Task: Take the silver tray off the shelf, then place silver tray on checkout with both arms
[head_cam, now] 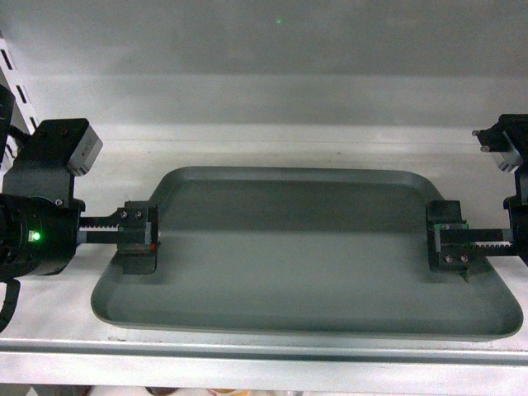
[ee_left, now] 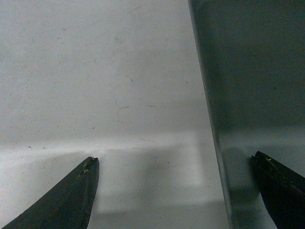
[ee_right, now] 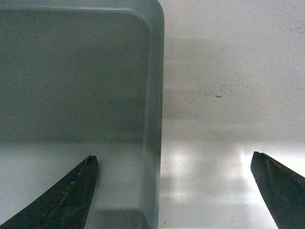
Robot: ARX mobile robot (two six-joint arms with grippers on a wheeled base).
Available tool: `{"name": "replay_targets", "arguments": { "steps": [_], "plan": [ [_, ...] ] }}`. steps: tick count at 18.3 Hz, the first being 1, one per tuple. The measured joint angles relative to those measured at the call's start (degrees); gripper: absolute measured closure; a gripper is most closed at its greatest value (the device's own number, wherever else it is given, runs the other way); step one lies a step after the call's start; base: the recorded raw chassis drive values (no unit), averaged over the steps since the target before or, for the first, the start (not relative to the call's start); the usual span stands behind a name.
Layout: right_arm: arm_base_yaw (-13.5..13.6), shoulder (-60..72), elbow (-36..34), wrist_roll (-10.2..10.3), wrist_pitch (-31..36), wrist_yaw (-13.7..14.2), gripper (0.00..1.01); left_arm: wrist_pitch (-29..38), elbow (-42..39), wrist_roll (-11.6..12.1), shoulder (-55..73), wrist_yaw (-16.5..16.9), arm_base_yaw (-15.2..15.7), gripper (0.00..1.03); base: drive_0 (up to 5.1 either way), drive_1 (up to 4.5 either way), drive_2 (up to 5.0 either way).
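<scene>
The silver tray [head_cam: 297, 264] lies flat on the white shelf [head_cam: 272, 144]. My left gripper [head_cam: 142, 239] hangs over the tray's left rim and my right gripper [head_cam: 447, 241] over its right rim. In the left wrist view the left gripper [ee_left: 175, 156] is open, one finger [ee_left: 81, 195] over the shelf [ee_left: 105, 95] and the other over the tray [ee_left: 252, 71]. The right gripper [ee_right: 174, 155] is open too, straddling the rim of the tray [ee_right: 76, 81], with its outer finger [ee_right: 279, 191] above the shelf [ee_right: 228, 71]. The checkout is out of view.
The shelf's pale front edge strip [head_cam: 264, 353] runs just in front of the tray. A light back panel [head_cam: 264, 49] closes the shelf behind it. A slotted upright [head_cam: 18, 91] stands at the far left.
</scene>
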Motion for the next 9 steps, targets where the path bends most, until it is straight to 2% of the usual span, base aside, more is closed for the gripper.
{"name": "replay_targets", "arguments": {
  "steps": [5,6,7,9],
  "plan": [
    [0.0,0.3,0.0,0.1,0.2,0.1,0.03,0.6,0.0,0.3,0.5,-0.5,-0.3,0.05,0.0,0.00,0.0],
    [0.2,0.3,0.0,0.1,0.5,0.0,0.18,1.2,0.0,1.2,0.6,-0.8,-0.9,0.24,0.0,0.00,0.0],
    [1.2,0.3,-0.2,0.0,0.9,0.7,0.44,1.7,0.1,2.2,0.6,-0.8,-1.5,0.49,0.0,0.00,0.0],
    [1.5,0.3,-0.3,0.0,1.1,1.1,0.60,1.8,0.1,3.2,0.6,-1.1,-1.8,0.65,0.0,0.00,0.0]
  ]
}}
